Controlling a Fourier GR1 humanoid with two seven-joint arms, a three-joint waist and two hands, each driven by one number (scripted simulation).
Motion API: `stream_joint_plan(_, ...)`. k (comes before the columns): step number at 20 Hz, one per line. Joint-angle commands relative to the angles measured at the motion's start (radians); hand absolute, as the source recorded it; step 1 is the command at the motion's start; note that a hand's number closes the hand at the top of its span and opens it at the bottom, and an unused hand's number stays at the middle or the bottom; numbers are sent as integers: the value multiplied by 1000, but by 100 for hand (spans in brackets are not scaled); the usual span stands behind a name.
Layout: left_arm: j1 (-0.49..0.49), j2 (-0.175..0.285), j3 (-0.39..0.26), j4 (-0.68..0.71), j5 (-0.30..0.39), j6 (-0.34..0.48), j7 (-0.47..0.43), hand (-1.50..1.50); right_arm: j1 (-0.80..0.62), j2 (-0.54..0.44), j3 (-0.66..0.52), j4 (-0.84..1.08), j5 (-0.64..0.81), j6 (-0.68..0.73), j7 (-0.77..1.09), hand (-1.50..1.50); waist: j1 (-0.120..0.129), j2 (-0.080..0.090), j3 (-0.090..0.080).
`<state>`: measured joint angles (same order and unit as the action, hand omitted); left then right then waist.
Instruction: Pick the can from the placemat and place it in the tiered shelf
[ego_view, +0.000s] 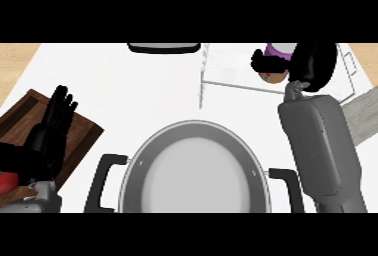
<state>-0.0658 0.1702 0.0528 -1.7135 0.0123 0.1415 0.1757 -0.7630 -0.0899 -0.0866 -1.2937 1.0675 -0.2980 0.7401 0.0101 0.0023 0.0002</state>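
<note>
The can (275, 77), with a purple part and a brown end, shows at the top right inside the white tiered shelf (221, 82). My right hand (267, 63) is curled round the can and hides most of it. The grey right forearm runs up from the lower edge to the shelf. At the left lies a brown wooden tray, with nothing visible standing on its bare part. My left hand (53, 120) rests over the tray, open with straight fingers pointing up.
A large grey pan (193, 170) with black side handles fills the lower middle of the white counter. A dark rounded object (164, 48) sits at the top edge. A small red thing (4, 181) shows at the far left, and a grey textured strip (367, 112) at the right.
</note>
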Motion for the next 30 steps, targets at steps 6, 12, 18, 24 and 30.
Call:
stream_joint_plan(6, -25, -12, 5, 8, -17, 7, 1, 0, -9, 10, -126, 254, -154, -243, -193, -150, 3, 3, 0)
stream_joint_plan(12, 16, -45, -24, 23, -51, 13, -39, 0, -138, -24, -162, 438, -236, -222, -270, -150, 4, 1, 0)
stream_joint_plan(18, -25, -6, 29, 30, -16, -19, 2, 0, -166, -43, -162, 385, -329, -186, -350, -150, -1, -1, 0)
stream_joint_plan(24, 5, 12, 61, 8, 21, -52, -6, 0, -108, -58, -187, 198, -384, -222, -324, -150, -10, -5, 0)
stream_joint_plan(30, 7, -37, 20, -6, -48, 22, 15, 0, -5, -157, -234, -83, -376, -139, -106, -150, -35, -13, -1)
